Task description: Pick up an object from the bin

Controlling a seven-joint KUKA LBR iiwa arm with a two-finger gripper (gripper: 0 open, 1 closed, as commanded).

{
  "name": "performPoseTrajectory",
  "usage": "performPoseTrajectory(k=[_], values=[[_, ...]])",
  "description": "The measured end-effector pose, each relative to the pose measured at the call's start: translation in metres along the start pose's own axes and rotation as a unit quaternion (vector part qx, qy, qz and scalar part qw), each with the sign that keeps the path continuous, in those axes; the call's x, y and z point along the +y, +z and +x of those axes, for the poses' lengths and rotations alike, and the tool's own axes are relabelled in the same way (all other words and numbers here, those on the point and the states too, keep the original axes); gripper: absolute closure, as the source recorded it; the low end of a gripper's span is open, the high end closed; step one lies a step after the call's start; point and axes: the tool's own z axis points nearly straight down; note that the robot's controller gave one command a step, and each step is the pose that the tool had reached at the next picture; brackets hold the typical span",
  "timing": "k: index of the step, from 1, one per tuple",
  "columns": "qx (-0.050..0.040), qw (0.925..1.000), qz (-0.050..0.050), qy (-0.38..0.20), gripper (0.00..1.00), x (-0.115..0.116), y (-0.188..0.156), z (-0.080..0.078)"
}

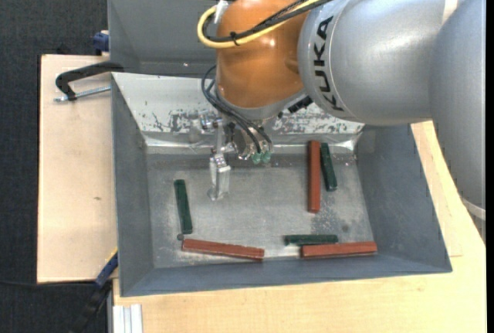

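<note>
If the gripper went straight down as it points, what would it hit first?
Likely the bare bin floor: the gripper points at an open patch, the dark green stick apart on the view's left. Depth is unclear.

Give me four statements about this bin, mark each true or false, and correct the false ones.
1. Three red sticks lie in the bin. True.
2. The gripper hangs over the upright red stick at the right. False: it hangs over bare floor left of centre.
3. A green stick lies close beside the upright red stick. True.
4. Only one green stick is in the bin. False: there are three, the others at the left and the bottom.
</note>
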Motion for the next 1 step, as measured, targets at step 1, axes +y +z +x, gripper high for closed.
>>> performPoseTrajectory(k=[1], values=[[0.0039,0.9923,-0.001,-0.124,0.00,0.0092,0.0456,0.0154]])
